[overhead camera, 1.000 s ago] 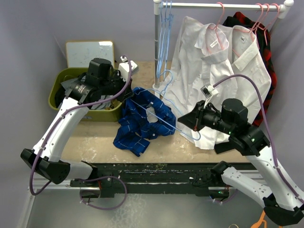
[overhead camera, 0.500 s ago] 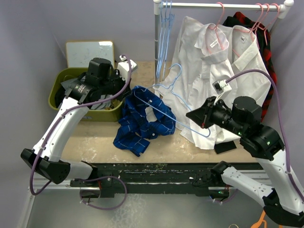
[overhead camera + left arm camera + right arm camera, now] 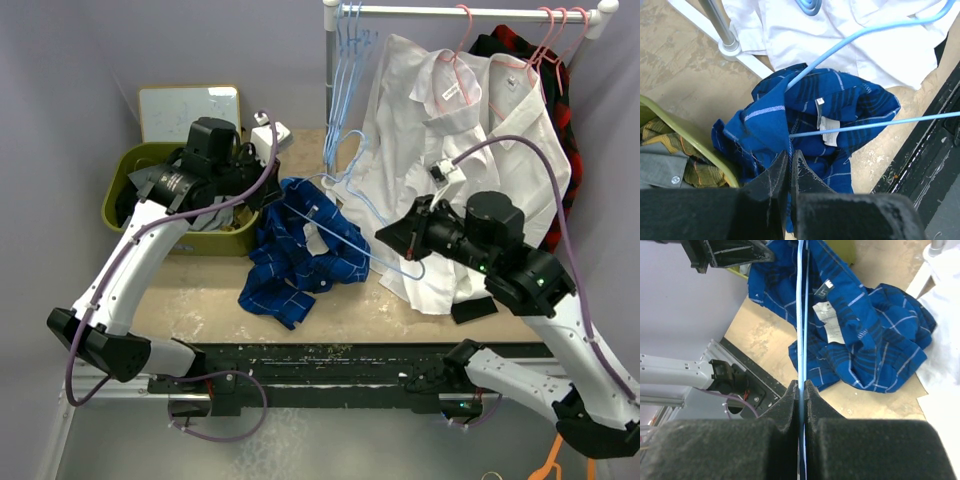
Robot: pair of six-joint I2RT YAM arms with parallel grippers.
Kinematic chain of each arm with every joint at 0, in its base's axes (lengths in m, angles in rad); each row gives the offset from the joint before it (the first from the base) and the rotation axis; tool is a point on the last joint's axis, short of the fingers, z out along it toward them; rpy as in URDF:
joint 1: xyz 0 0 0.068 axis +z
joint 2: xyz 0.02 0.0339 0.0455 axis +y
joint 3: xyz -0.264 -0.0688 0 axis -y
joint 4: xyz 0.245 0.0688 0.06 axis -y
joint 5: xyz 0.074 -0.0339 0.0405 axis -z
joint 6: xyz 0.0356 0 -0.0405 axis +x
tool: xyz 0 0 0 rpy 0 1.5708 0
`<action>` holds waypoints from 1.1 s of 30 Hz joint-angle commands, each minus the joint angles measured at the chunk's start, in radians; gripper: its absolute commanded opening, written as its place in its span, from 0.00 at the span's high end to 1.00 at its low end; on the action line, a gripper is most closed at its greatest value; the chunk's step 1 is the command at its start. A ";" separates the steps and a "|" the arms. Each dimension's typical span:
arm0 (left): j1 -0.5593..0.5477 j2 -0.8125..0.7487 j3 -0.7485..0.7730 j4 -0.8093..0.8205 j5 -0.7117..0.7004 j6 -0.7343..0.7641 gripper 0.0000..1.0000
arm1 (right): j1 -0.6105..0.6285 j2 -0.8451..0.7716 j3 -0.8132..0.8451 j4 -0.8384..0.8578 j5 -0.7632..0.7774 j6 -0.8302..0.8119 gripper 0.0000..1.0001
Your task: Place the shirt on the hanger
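Note:
The royal-blue checked shirt (image 3: 305, 255) lies crumpled on the table, lifted at its left edge. It also shows in the left wrist view (image 3: 810, 120) and the right wrist view (image 3: 865, 335). My left gripper (image 3: 272, 200) is shut on a fold of the shirt's edge (image 3: 789, 150). My right gripper (image 3: 392, 238) is shut on the light-blue hanger (image 3: 345, 222), whose far end reaches into the shirt's collar opening. The hanger's wires cross the left wrist view (image 3: 865, 125) and run straight out from my right fingers (image 3: 801, 315). Its hook (image 3: 345, 150) points toward the rack.
A clothes rack (image 3: 331, 90) stands at the back with spare blue hangers (image 3: 345, 40), white shirts (image 3: 450, 120) on pink hangers and a red plaid shirt (image 3: 560, 100). An olive bin (image 3: 120, 195) of clothes sits back left. A white board (image 3: 185, 108) leans behind it.
My right gripper has swung the hanger: it moved right and up, then back left, leaving the hook nearer the rack. My left gripper has held the shirt edge in place.

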 commanded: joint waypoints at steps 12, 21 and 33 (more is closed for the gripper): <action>0.008 0.011 0.078 0.010 0.100 -0.024 0.94 | 0.241 0.082 -0.171 0.444 0.356 0.034 1.00; 0.008 0.013 0.068 -0.002 0.168 -0.012 0.94 | 0.257 0.098 -0.280 0.649 0.471 0.049 1.00; -0.062 0.004 -0.093 -0.097 0.129 0.208 0.56 | 0.260 0.054 -0.575 0.878 0.437 0.072 1.00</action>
